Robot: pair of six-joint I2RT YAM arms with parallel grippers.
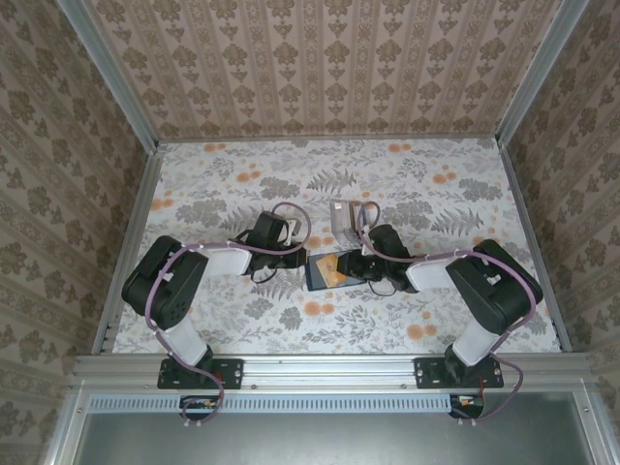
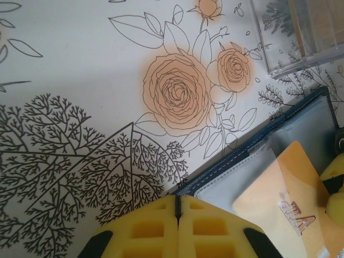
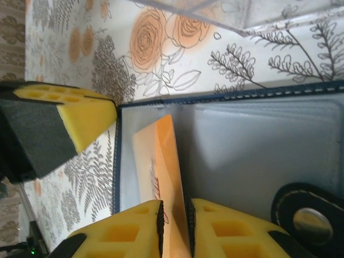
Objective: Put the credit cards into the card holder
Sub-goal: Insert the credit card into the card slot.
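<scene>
**Card holder open mid-desk**

We see it flat on the desk, 1 orange card inside. Left jaws shut at its corner; right jaws narrow astride the card, and we cannot tell if they grip

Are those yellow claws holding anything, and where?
The right gripper straddles one end of the orange card; whether it pinches cannot be told. The left gripper is shut, likely pinching the card holder's edge at its corner.

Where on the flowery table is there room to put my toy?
Bare: the far strip of table between the back wall and the clear box, and the near strip between the card holder and the arm bases. Crowded: the middle, where left gripper and right gripper meet at the holder.
</scene>
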